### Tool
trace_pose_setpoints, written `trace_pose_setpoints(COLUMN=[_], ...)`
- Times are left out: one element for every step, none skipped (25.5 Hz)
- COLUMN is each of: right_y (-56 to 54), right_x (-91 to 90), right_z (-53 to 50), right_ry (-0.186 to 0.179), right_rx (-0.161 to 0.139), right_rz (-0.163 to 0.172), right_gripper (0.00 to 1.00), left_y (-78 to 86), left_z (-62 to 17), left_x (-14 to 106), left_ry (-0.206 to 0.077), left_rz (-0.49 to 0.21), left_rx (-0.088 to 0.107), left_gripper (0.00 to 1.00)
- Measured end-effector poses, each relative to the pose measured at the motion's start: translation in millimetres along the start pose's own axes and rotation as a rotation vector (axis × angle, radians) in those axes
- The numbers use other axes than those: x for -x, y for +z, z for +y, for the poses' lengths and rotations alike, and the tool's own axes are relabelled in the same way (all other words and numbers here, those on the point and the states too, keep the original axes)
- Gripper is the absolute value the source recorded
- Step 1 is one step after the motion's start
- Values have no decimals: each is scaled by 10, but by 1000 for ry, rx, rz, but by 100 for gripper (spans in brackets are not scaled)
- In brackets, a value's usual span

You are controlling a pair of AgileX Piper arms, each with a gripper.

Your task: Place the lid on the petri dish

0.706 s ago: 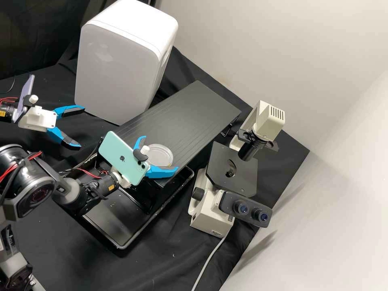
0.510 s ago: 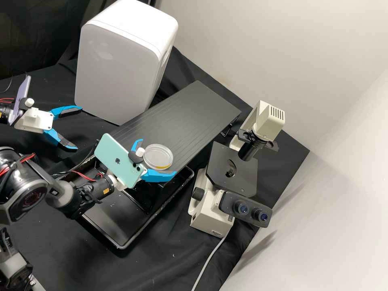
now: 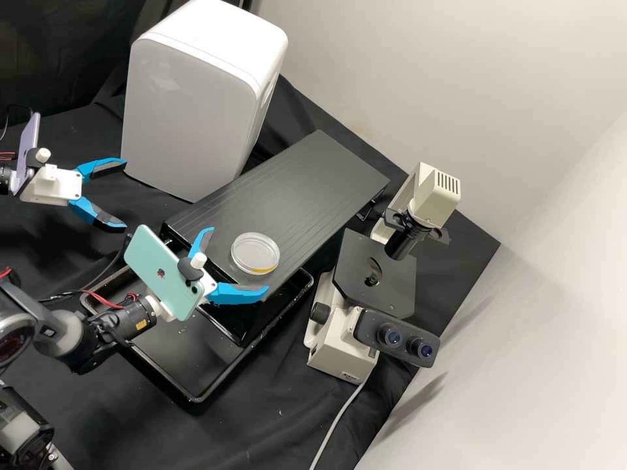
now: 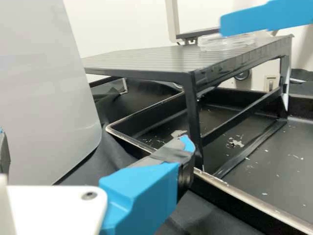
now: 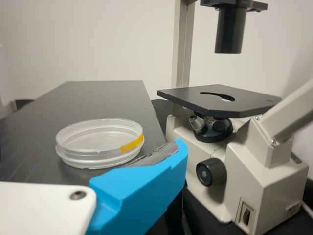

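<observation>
Clear plastic, the petri dish [image 3: 255, 253] sat on the black raised platform [image 3: 307, 183] just ahead of the right gripper [image 3: 235, 260]. That gripper's jaws were spread wide and empty, and neither blue finger touched the dish. The lid [image 5: 98, 134] looked level and seated, with the yellow tape strip [image 5: 132, 142] facing the jaws. The step in hand seemed to be the backing-away. A good retreat would run straight back and level with the jaws wide, so no fingertip clipped the rim or pushed the dish toward the platform edge. The left gripper [image 3: 124, 194] hung released, well off to one side.
</observation>
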Motion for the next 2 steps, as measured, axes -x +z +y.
trace_pose_setpoints(right_y=[-1, -3], right_x=[30, 58], right_z=[2, -1], right_ry=[0, -1], right_rx=[-8, -18], right_rz=[4, 8], right_gripper=[100, 100], left_y=[-2, -2], left_z=[0, 0], left_x=[0, 0], left_ry=[0, 0], left_rz=[2, 2], left_rx=[1, 1], left_gripper=[100, 100])
